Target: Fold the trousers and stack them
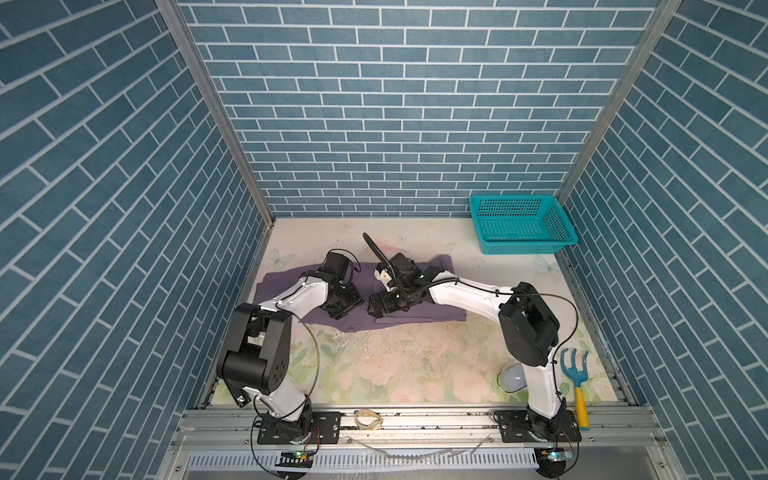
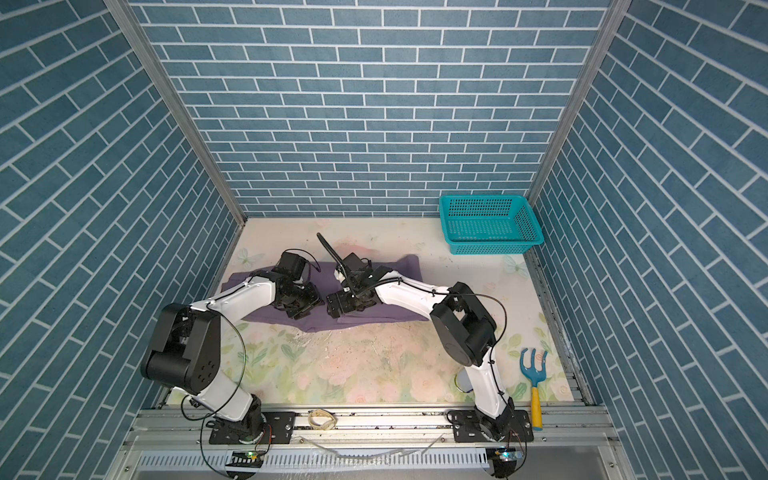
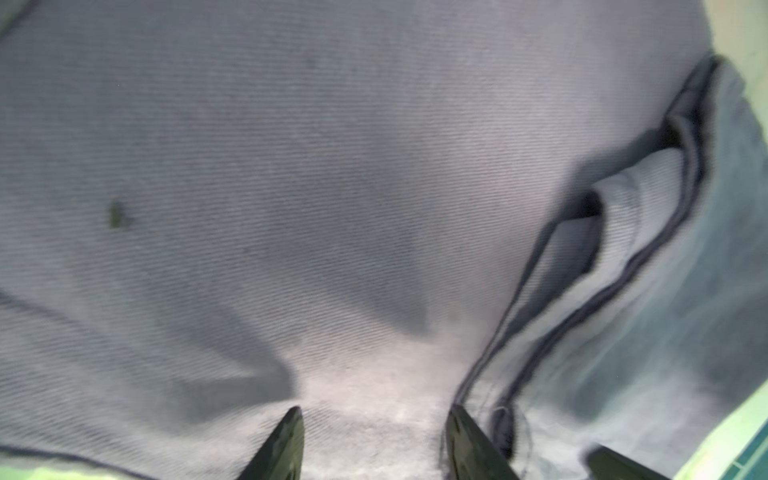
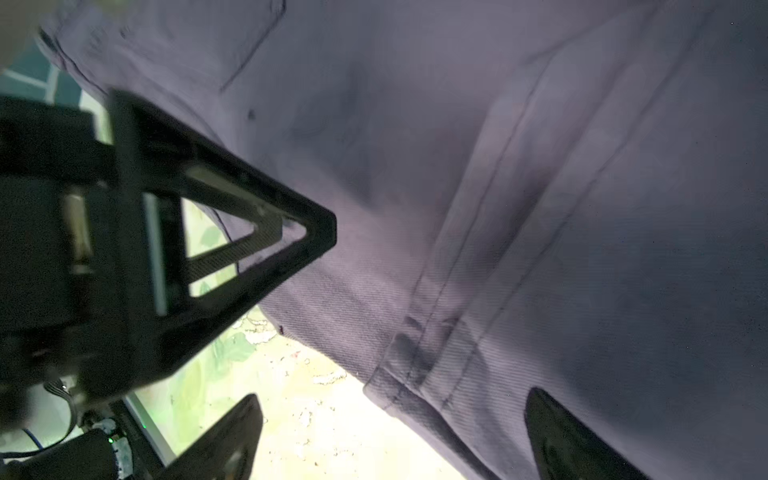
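- Top views: the trousers (image 1: 286, 282) lie folded in a long flat band across the middle of the flowered table (image 1: 395, 365). They are well apart from the teal basket (image 1: 521, 224) in the far right corner.
- Both arms bend inward over this band. The left claw (image 1: 340, 313) and the right claw (image 1: 371, 307) hang near each other above the middle of its near edge.
- Left wrist view: the left claw (image 3: 380, 428) is spread, its fingers (image 3: 286, 444) standing apart. Cloth lies flat below the gap and is not pinched. A layered fold edge runs just beside one finger.
- Right wrist view: the right claw (image 4: 390, 436) is spread wide. One finger is over bare table and the other over the trousers (image 4: 582, 208). A stitched hem corner lies between them, not gripped.
- A blue and yellow hand rake (image 1: 575, 374) lies at the near right of the table, well apart from the cloth.
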Tool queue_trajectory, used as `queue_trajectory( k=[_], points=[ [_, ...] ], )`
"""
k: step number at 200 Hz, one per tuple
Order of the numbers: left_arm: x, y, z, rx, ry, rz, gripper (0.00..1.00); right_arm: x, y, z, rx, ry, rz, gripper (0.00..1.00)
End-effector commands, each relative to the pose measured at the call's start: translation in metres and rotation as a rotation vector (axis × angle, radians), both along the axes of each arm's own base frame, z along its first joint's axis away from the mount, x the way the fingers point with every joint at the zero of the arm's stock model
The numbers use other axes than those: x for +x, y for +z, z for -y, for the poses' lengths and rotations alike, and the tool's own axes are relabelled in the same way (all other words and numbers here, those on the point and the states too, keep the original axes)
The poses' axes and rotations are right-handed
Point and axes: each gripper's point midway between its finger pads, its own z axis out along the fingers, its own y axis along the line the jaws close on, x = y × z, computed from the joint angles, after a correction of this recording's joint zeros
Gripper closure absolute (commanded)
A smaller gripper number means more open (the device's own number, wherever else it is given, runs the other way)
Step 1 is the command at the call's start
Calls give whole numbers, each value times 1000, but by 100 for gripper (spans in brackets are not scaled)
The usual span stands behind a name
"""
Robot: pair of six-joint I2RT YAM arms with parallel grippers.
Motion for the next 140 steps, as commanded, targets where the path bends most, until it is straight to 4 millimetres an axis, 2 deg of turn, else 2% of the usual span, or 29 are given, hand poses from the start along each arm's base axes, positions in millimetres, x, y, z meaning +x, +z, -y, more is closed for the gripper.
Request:
queue_trajectory(
  k=[1, 15, 35, 60, 76, 96, 129, 140],
  points=[
    [16, 12, 12, -4, -44, 30, 42, 38, 56, 51, 109, -163, 47, 2],
    [24, 17, 25, 8, -88, 43, 41, 55, 63, 91, 145, -270, 41, 1],
    [39, 18, 41, 18, -132, 59, 39, 65, 53, 147, 122, -385, 18, 4],
    [61, 16, 50, 20, -139, 88, 37, 60, 37, 189, 141, -469, -63, 18],
    [76, 18, 58, -4, -138, 121, 34, 56, 27, 202, 183, -514, -117, 24],
    [90, 17, 71, -32, -151, 155, 32, 52, 17, 211, 222, -559, -156, 25],
    [100, -3, 82, -32, -176, 126, 31, 54, 14, 214, 242, -588, -176, 26],
    [104, -7, 85, -35, -182, 124, 34, 55, 14, 214, 243, -589, -177, 26]
  ],
)
